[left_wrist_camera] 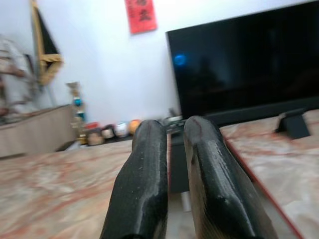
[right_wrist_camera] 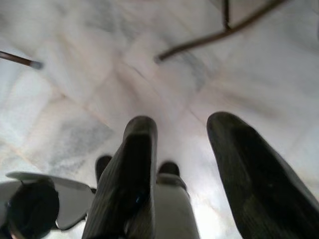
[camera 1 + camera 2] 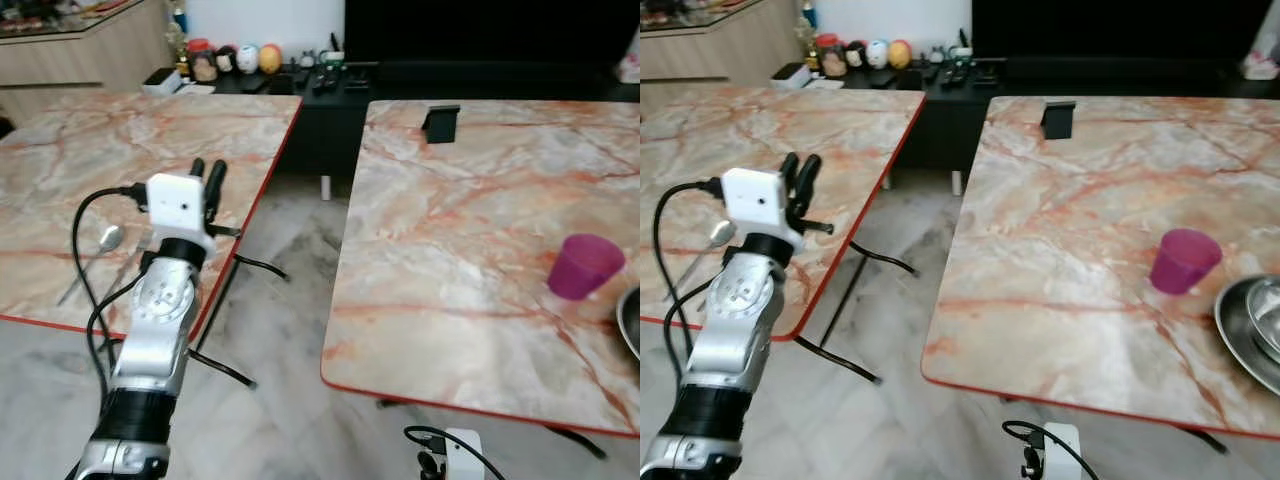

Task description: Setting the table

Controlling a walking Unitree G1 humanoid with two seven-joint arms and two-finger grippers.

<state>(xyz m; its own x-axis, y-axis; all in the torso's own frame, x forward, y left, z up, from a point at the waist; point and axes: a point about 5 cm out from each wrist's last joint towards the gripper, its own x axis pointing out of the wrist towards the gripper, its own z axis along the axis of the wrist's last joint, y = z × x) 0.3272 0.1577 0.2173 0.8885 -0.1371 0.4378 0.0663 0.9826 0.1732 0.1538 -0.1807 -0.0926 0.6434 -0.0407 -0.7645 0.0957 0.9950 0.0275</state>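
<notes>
Nearest us, our right end effector (image 2: 182, 164) hangs low over the marble floor (image 2: 75, 74), fingers spread wide apart and holding nothing; from the head we catch just its wrist at the bottom edge. Our left end effector (image 3: 207, 178) is raised above the left tabletop (image 3: 90, 160), fingers pressed nearly together, empty. A spoon (image 3: 104, 243) lies on that tabletop beside our left arm, its handle partly hidden behind a cable. On the right tabletop (image 3: 1070, 240) stands a purple cup (image 3: 1183, 260), with steel dishes (image 3: 1252, 325) just beside it, cut off by the frame's edge. Farther back sits a small black stand (image 3: 1058, 118), hard to make out.
</notes>
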